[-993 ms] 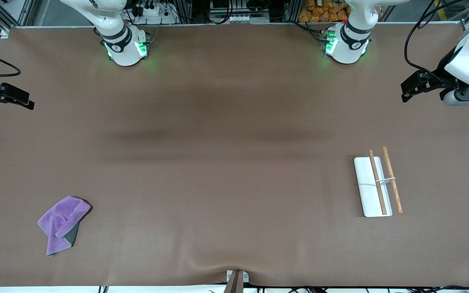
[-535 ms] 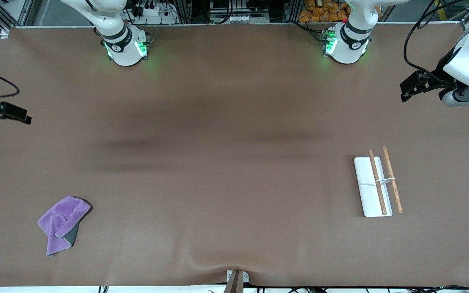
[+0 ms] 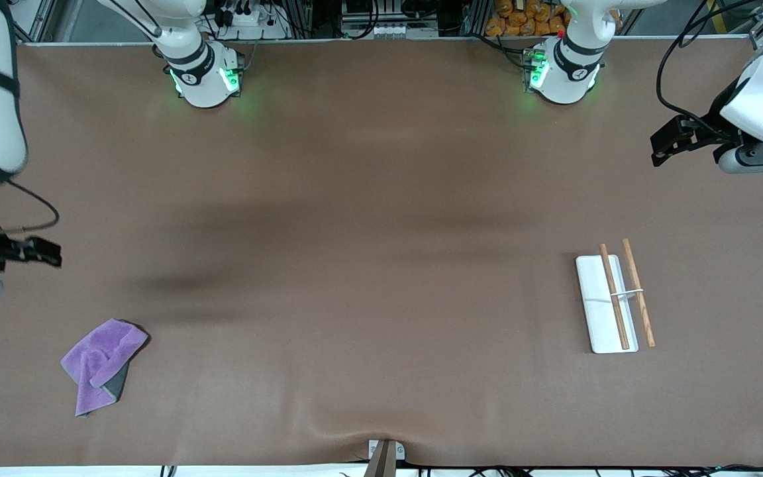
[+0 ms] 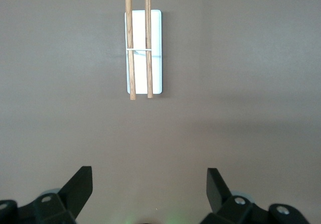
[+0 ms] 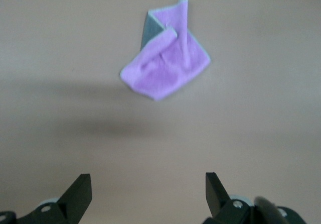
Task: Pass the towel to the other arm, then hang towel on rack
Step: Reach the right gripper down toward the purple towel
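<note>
towel (image 3: 102,361): lies crumpled on the table (image 3: 368,199) toward the right arm's end, in the part near the front camera. Purple face up, with a dark grey patch showing at 1 folded edge. Nothing touches it. In the right wrist view it (image 5: 165,58) shows as a folded purple shape with a grey triangle at 1 corner.

rack (image 3: 613,301): flat on the table toward the left arm's end, well apart from the towel. White base with 2 brown rods running along its length, joined by 1 thin white crossbar. 1 rod lies over the base, the other just off its edge. In the left wrist view it (image 4: 143,45) sits alone on the bare surface.

right gripper (image 3: 40,252): up in the air over the table's edge at the right arm's end, over bare surface short of the towel. Fingers spread wide, holding nothing; the right wrist view shows both dark fingertips (image 5: 80,191) far apart with only table between them.

left gripper (image 3: 665,142): in the air over the table's edge at the left arm's end, well apart from the rack. Fingers wide apart and empty; in the left wrist view the 2 fingertips (image 4: 80,186) frame bare table, with the rack farther off.

table: brown cover, with soft shadows across its middle.
</note>
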`<act>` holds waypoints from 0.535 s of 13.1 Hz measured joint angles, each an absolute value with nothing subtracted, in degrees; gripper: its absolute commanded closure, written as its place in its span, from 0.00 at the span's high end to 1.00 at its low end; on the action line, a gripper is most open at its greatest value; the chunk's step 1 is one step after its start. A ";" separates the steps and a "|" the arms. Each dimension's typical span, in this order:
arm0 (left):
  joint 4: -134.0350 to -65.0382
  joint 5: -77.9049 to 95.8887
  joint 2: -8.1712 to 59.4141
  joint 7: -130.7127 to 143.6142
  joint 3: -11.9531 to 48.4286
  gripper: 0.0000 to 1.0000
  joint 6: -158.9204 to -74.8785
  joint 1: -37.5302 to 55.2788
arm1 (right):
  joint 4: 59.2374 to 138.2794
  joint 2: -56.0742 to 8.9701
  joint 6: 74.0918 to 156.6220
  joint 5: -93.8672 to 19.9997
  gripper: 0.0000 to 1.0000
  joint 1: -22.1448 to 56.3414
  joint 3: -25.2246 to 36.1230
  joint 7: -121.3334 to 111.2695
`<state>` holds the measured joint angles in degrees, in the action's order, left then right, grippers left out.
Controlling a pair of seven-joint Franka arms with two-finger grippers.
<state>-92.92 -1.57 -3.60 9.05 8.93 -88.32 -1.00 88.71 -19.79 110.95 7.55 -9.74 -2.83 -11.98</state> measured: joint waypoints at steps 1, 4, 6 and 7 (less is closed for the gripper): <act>-92.92 -1.57 -3.59 9.04 8.93 1.00 -88.31 -1.00 | 88.34 -22.17 114.45 7.62 1.00 -9.70 -2.85 -12.43; -92.91 -1.57 -3.56 9.04 8.93 1.00 -88.27 -1.00 | 87.84 -28.83 125.75 7.80 1.00 -9.50 -2.91 -12.83; -92.91 -1.57 -3.55 9.04 8.94 1.00 -88.27 -1.00 | 87.57 -32.83 132.12 7.88 1.00 -9.57 -2.84 -12.87; -92.91 -1.57 -3.54 9.04 8.94 1.00 -88.27 -1.00 | 87.47 -34.40 134.86 7.88 1.00 -9.51 -2.87 -12.87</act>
<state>-92.91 -1.57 -3.54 9.04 8.94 -88.27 -1.00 87.47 -34.40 134.86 7.88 -9.51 -2.87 -12.87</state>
